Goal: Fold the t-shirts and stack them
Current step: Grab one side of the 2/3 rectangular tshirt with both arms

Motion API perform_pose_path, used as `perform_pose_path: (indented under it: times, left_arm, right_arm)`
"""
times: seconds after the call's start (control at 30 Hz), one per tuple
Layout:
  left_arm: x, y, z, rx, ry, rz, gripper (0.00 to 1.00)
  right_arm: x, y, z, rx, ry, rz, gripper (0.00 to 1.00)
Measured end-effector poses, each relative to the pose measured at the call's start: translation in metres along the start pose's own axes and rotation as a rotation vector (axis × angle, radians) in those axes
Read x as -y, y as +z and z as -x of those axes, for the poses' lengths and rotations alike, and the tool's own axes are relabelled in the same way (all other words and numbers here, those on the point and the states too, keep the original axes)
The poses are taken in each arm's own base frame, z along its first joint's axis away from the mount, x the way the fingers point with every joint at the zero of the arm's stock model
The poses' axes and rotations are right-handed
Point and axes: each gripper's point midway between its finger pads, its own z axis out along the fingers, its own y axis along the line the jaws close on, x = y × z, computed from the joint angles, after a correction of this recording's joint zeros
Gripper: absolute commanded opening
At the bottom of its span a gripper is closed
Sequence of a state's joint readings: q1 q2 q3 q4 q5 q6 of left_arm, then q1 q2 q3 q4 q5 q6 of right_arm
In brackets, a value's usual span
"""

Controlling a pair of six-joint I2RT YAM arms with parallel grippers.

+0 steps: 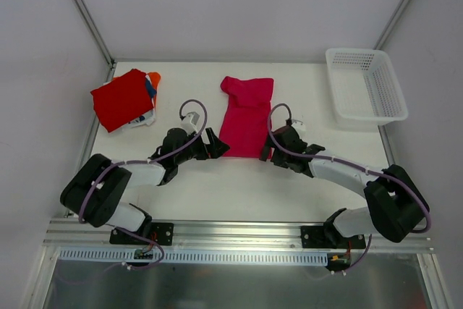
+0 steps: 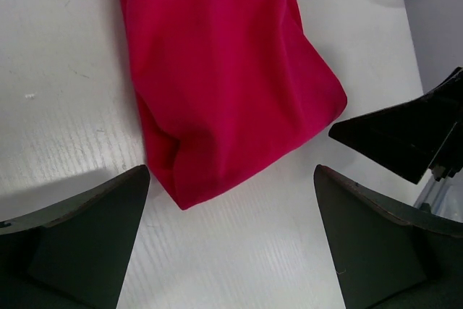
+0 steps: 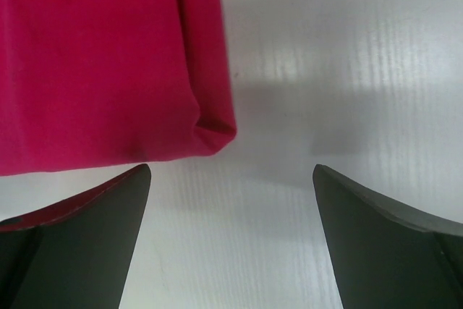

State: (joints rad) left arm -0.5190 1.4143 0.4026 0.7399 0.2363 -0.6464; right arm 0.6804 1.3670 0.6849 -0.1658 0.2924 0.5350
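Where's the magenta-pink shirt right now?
In the top view the magenta-pink cloth t-shirt lies mid-table, its near edge between the left gripper and right gripper; a red-topped folded stack lies left, a white mesh basket right.

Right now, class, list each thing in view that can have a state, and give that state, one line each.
magenta-pink t-shirt: folded into a long strip, lying flat, not held.
red t-shirt: folded, on top of the stack.
lower t-shirts: folded, only edges showing.
basket: upright, apart from the shirts.
left gripper: open, at the strip's near end.
right gripper: open, at the strip's near end.
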Motion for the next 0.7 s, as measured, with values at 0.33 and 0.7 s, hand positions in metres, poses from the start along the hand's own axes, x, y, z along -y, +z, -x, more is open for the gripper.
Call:
perform_pose_path:
  times: [0.33, 0.7]
  left_arm:
    - [-0.002, 0.01, -0.012, -0.006, -0.155, -0.092, 0.99]
    - [0.001, 0.024, -0.025, -0.023, -0.299, -0.196, 0.99]
  right_arm:
    - [-0.021, 0.007, 0.003, 0.014, 0.097, 0.126, 0.99]
    - [-0.039, 0.033, 0.019, 0.078, 0.172, 0.184, 0.94]
